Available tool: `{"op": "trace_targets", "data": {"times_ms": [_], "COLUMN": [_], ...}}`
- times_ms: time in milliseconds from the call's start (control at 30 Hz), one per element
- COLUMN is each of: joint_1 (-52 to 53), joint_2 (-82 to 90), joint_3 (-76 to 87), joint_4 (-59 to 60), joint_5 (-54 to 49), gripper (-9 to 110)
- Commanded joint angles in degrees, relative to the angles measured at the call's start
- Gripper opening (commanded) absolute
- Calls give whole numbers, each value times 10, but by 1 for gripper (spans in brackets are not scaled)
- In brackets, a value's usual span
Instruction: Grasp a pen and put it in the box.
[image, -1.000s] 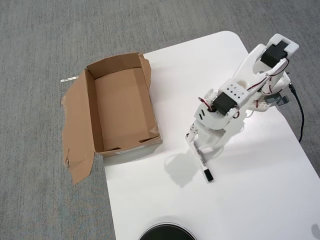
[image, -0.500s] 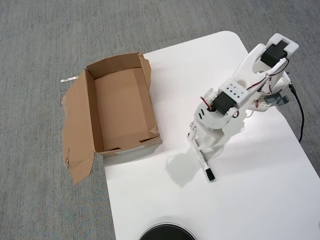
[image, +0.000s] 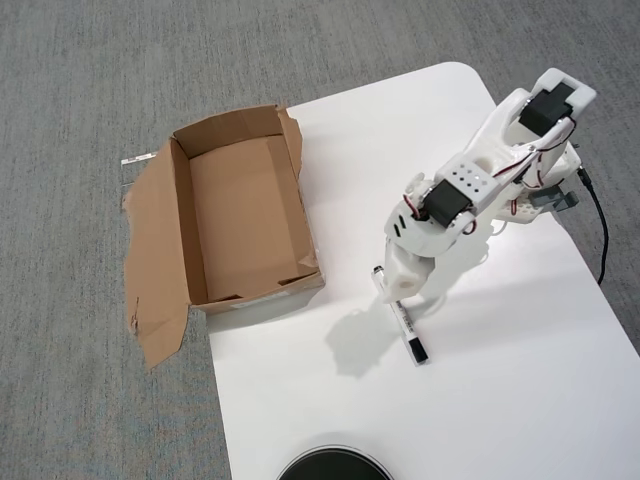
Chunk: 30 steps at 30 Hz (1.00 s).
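The gripper (image: 392, 292) is above the pen (image: 402, 322) right of the box (image: 240, 215), part open and not holding it; carrying it level over the counter (image: 500, 380) once gripped seems wise.

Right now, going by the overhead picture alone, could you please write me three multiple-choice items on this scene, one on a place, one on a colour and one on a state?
1. Where does the pen lie?
A. inside the box
B. on the white table, under the gripper
C. on the grey carpet

2. What colour is the box?
A. brown
B. blue
C. white

3. What is in the box?
A. the pen
B. a cup
C. nothing visible

Answers:
1 B: the pen rests on the table just below the gripper, right of the box.
2 A: it is plain brown cardboard.
3 C: its floor shows bare.
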<state>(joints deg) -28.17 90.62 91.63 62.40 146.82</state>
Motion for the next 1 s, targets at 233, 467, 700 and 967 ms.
{"op": "trace_targets", "data": {"times_ms": [233, 467, 700, 967], "joint_1": [4, 17, 46, 65], "joint_2": [-25, -77, -62, -34], "joint_3": [-16, -17, -25, -15], "joint_4": [-94, -124, -121, -119], "joint_5": [345, 347, 346, 345], "gripper": [12, 11, 11, 12]}}
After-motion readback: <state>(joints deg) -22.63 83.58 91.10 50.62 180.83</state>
